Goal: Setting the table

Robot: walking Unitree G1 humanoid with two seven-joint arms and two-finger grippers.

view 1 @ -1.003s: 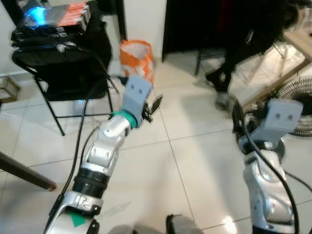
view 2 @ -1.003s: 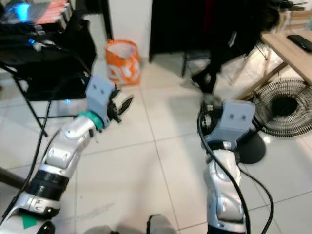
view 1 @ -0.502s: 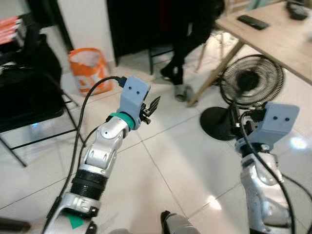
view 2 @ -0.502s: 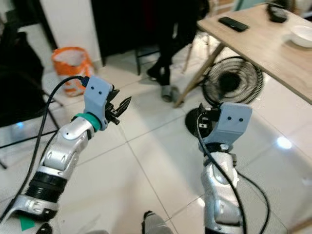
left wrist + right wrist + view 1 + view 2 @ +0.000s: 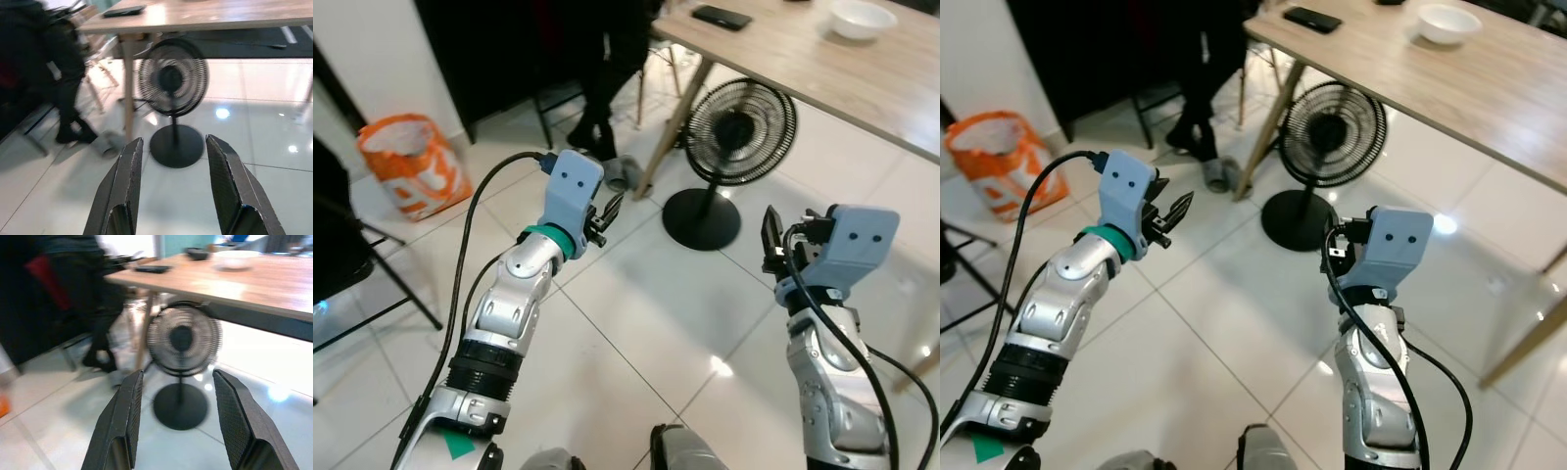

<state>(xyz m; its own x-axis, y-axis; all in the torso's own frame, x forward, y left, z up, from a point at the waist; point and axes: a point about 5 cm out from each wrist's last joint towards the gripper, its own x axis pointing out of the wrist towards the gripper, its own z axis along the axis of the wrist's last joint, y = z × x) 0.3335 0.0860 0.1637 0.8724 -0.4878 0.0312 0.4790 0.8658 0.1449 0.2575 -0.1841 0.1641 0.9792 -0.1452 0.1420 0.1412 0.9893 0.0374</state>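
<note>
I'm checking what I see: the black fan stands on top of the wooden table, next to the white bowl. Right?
Not quite. The black fan stands on the tiled floor beside the wooden table, not on top. The right eye view shows it. The white bowl does sit on the table.

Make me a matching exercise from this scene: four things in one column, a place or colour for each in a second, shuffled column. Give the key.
Things:
1. white bowl
2. black fan
3. orange bag
4. dark phone

Places:
A. on the floor by the wooden table's leg
B. on the tabletop, far right
C. on the floor at far left
D. on the tabletop near its corner

Pairs: 1-B, 2-A, 3-C, 4-D
</note>
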